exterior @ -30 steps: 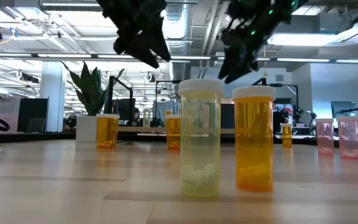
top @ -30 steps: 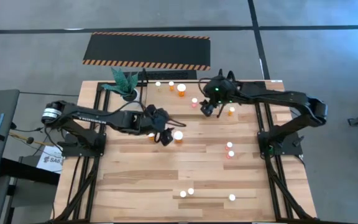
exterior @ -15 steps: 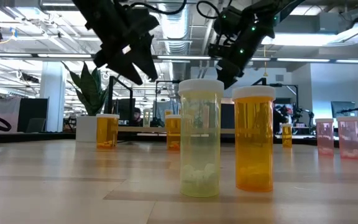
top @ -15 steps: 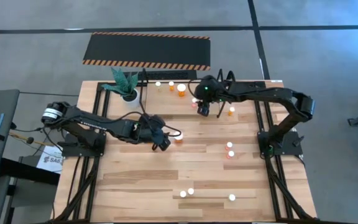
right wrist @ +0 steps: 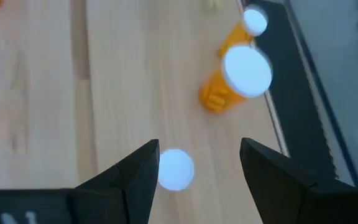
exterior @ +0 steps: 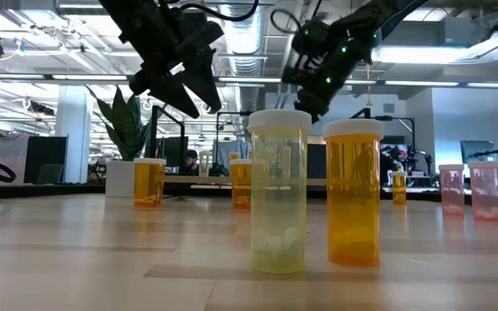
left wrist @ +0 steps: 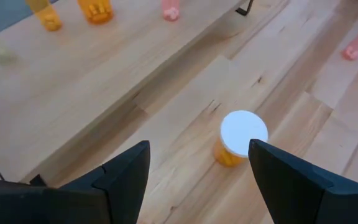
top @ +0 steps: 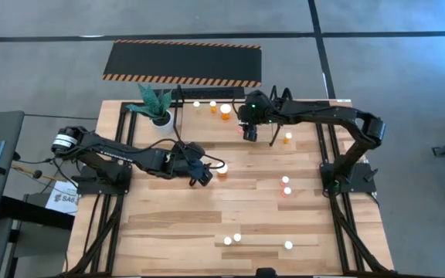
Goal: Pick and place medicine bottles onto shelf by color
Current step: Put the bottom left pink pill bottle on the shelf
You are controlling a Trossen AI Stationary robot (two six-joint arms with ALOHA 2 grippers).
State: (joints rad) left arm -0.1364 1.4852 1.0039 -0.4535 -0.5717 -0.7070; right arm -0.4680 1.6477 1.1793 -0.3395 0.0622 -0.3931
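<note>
While both hands stand open and empty, the approach step is in hand. Left hand (top: pixel 205 174) hovers mid-bench beside an orange bottle (left wrist: pixel 240 137). Right hand (top: pixel 251 133) hangs over a small pink bottle (right wrist: pixel 176 169) on the shelf (top: pixel 300 116). Next, presumably: descend squarely, close on a cap.

A black hazard-striped mat (top: pixel 182 63) is lying on the grey floor (top: pixel 45 46) beyond the wooden counter (top: pixel 168 224); ceiling ducts (exterior: pixel 249 34) and strip lights (exterior: pixel 439 53) are running overhead.
</note>
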